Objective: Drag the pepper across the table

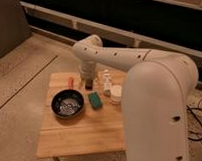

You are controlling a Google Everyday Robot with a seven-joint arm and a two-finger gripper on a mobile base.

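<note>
The pepper (71,82), small and red-orange, lies on the light wooden table (82,132) near its far left edge, just behind the dark bowl (68,104). My gripper (88,85) points straight down at the tabletop a short way right of the pepper, between it and the small clear bottle (106,82). It stands open and holds nothing. It is apart from the pepper. The white arm reaches in from the right and hides the table's right side.
A green sponge-like block (95,100) lies right of the bowl. A white cup (116,94) stands beside the bottle. The table's front half is bare wood. Speckled floor lies to the left, and dark cables trail at the far right.
</note>
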